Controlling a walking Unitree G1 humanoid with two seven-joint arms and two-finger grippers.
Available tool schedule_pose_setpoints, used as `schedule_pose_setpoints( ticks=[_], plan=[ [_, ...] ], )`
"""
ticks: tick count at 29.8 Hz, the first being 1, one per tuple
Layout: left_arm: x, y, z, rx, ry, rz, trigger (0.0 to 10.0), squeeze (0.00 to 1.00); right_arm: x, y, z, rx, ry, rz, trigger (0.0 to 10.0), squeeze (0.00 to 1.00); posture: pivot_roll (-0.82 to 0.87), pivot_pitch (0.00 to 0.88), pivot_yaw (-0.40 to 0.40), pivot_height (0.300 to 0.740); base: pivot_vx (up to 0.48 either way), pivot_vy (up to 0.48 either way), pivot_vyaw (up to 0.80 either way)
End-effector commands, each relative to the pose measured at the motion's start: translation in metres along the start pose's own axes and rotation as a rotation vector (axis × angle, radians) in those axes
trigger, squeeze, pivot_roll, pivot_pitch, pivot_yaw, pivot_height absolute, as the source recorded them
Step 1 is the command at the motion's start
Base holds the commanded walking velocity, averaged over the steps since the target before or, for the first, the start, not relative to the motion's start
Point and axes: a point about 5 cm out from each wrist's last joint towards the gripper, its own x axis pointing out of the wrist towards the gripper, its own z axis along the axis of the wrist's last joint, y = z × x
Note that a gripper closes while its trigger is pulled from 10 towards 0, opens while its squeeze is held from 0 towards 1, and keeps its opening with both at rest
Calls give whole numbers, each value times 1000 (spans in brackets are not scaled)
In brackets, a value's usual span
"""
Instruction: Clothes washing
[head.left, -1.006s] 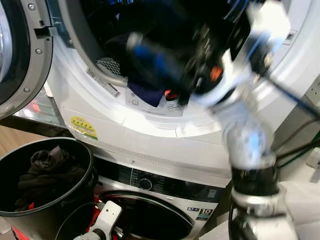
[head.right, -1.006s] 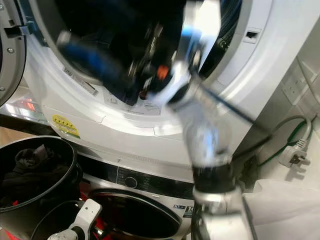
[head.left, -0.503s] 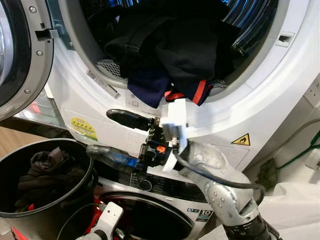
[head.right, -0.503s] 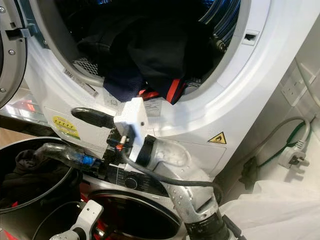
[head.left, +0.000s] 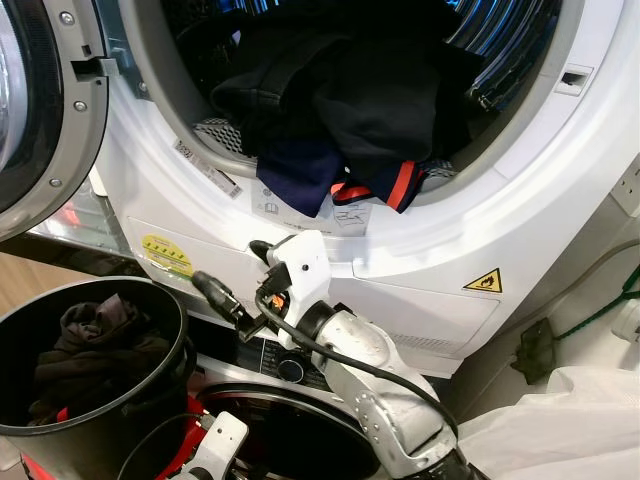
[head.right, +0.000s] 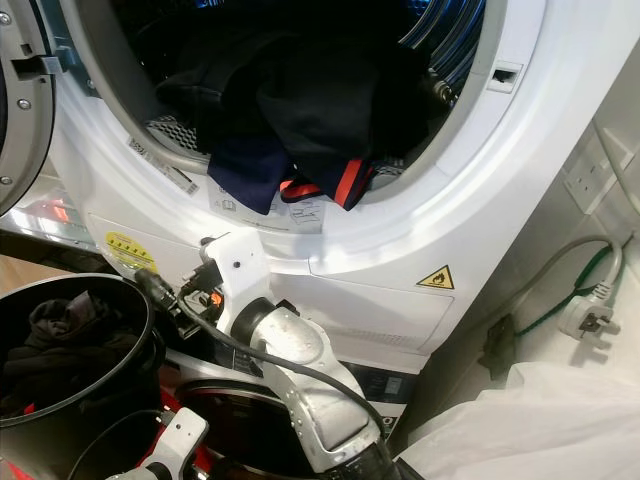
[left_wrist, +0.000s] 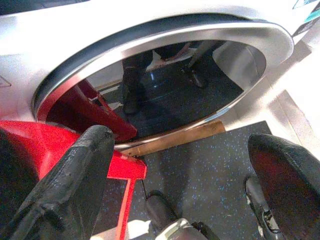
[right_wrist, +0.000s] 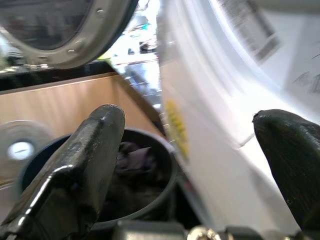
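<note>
A heap of dark clothes (head.left: 350, 90) fills the mouth of the upper machine's drum. A navy piece with red stripes (head.left: 385, 185) hangs over its rim. To the lower left stands a black bucket (head.left: 150, 395) with dark garments (head.left: 85, 350) inside. My right gripper (head.left: 236, 274) hovers in front of the white machine front, just right of the bucket's rim. It is open, and nothing lies between its fingers (right_wrist: 90, 165). My left gripper (left_wrist: 180, 185) is low, open and empty, facing the lower machine's round glass door (left_wrist: 165, 85).
The upper machine's door (head.left: 40, 110) stands open at the left. The lower machine's control panel with a knob (head.left: 291, 370) is behind my right arm. A red frame (left_wrist: 65, 145) sits by the lower door. A plug and green cable (head.right: 585, 300) and white cloth (head.left: 560, 430) are at the right.
My right arm has swung down out of the drum mouth and moved left toward the bucket, staying open. The clothes stay in the drum.
</note>
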Motion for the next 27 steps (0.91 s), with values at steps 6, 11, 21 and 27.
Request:
schedule_pose_setpoints(
  ticks=[6,11,21,27],
  plan=[
    [1,-2,1,21,-6,-8,10000,0,7,-11,13,-3,-71,-117,10000,0,102,0,-80,740,0,0,0],
    [1,-2,2,22,-11,-7,10000,0,5,-21,18,8,-118,-153,10000,0,101,0,-79,740,0,0,0],
    [-1,-2,-2,14,-3,-3,10000,0,-3,-36,34,68,-269,-169,10000,0,91,0,-72,740,0,0,0],
    [-1,-2,-2,12,-7,0,10000,0,-6,-38,44,79,-345,-154,10000,0,97,0,-73,740,0,0,0]
  ],
)
